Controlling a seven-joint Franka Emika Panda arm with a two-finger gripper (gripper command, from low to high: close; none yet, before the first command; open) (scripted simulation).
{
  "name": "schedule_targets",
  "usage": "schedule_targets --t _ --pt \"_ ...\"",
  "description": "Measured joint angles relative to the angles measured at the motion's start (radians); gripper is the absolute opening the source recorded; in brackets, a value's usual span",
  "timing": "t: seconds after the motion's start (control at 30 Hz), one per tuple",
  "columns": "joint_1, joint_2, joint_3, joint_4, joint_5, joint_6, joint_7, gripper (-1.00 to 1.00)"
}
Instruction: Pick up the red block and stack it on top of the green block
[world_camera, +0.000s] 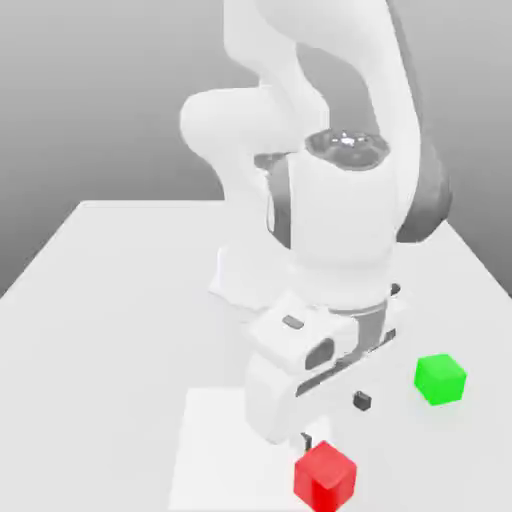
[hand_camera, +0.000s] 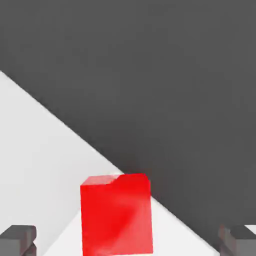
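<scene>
The white table (world_camera: 110, 330) carries the Franka arm (world_camera: 330, 200), bent low over its near edge. The gripper (hand_camera: 128, 242) hangs with its fingers (hand_camera: 18, 239) spread wide, gripping nothing. The red block (world_camera: 325, 474) sits on the table just under the gripper, lined up between the fingers and untouched. The green block (world_camera: 440, 379) rests well off to the gripper's side, toward the exterior view's right.

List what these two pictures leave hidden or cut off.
- Small bright red cube: lower part cut by the hand view's edge.
- Gripper: both dark fingertips cut off there; its fingers mostly behind the white hand in the exterior view.
- Small bright green cube: far faces hidden.
</scene>
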Motion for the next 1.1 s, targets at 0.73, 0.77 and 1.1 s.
schedule_targets --t 0.73,0.77,1.1 --pt "0.082 -0.147 0.11 -0.105 -0.059 -0.05 -0.159 -1.0" --pt "0.1 -0.165 0.13 -0.122 -0.062 -0.051 -0.191 -1.0" --pt "0.344 -0.319 0.241 -0.28 -0.024 -0.045 -0.546 -1.0"
